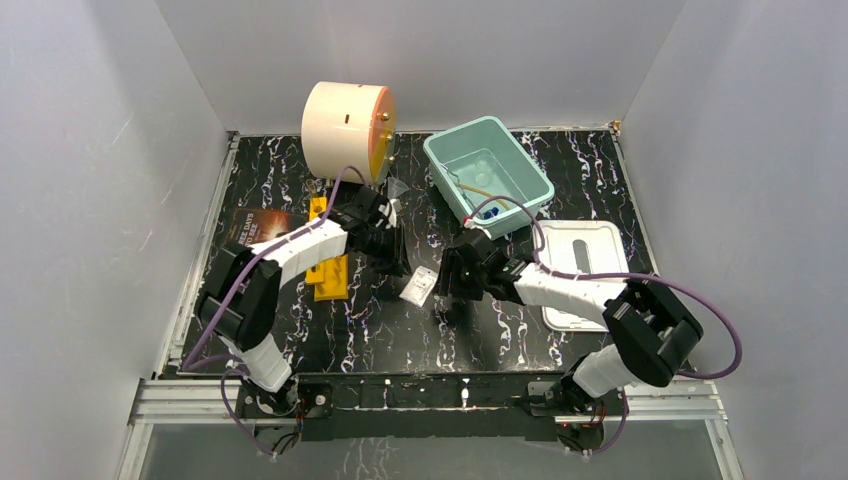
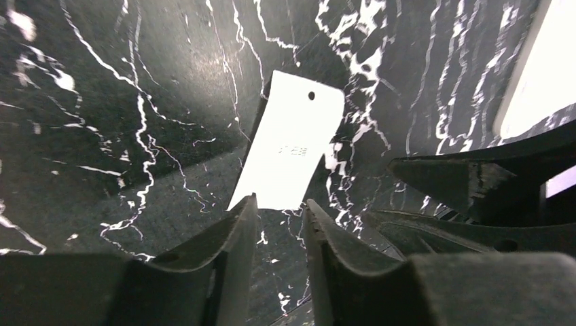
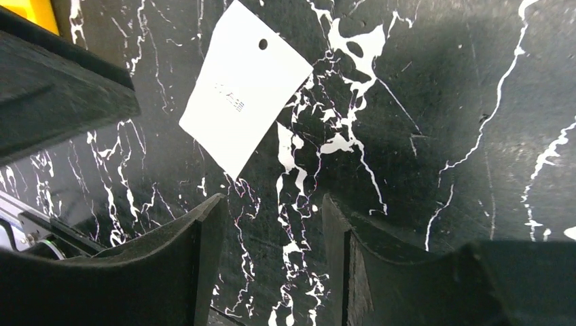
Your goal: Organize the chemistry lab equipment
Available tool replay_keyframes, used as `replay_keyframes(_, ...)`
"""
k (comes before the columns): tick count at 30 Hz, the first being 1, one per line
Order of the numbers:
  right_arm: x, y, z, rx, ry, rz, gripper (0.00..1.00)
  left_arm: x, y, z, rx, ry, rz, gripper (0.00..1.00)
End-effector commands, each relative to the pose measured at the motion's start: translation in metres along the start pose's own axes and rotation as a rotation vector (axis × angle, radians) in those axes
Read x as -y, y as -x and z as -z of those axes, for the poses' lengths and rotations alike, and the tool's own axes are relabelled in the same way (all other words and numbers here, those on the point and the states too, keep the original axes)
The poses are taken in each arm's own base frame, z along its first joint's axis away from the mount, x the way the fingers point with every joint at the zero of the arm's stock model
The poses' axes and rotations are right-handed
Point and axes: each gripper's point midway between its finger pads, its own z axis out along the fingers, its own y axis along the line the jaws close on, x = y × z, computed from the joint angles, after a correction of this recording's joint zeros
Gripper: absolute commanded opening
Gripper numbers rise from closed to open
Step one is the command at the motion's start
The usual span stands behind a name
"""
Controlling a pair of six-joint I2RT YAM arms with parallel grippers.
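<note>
Angling down at white card (image 1: 419,286): L arm (image 1: 300,245) jaws narrowly apart, R arm (image 1: 560,285) jaws wide.

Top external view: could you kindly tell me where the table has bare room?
Bare: the near strip of the black marble table, between the white rectangular card and its near edge. Crowded: around the card and the yellow plastic rack.

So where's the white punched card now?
Top view: the card lies flat on the black marbled table between left jaws and right jaws, near the mint plastic bin.
</note>
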Motion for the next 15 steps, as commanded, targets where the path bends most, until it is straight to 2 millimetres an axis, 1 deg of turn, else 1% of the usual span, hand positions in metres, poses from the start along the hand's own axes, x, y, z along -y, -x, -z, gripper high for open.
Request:
replay_keyframes(1,-0.015,0.013,-0.011,0.079,0.049,-0.082,0.62,-0.008,-0.011,-0.014,-0.029,0.020,-0.044,0.27)
replay_keyframes(4,-0.010,0.010,-0.019,0.071,0.024,-0.105,0.62,-0.012,-0.019,-0.018,-0.049,0.015,-0.053,0.25)
replay_keyframes(6,-0.012,0.012,-0.023,0.081,0.034,-0.114,0.62,-0.012,-0.025,-0.020,-0.067,0.003,-0.059,0.24)
replay_keyframes(8,-0.011,0.011,-0.028,0.077,0.031,-0.118,0.60,-0.014,-0.030,-0.022,-0.086,0.001,-0.058,0.21)
replay_keyframes(11,-0.011,0.008,-0.035,0.064,0.029,-0.134,0.58,-0.017,-0.036,-0.024,-0.105,0.005,-0.057,0.20)
replay_keyframes(13,-0.008,0.008,-0.039,0.065,0.015,-0.143,0.57,-0.017,-0.039,-0.026,-0.115,0.003,-0.057,0.21)
replay_keyframes(15,-0.006,0.009,-0.043,0.068,-0.004,-0.144,0.57,-0.018,-0.043,-0.030,-0.137,-0.003,-0.056,0.25)
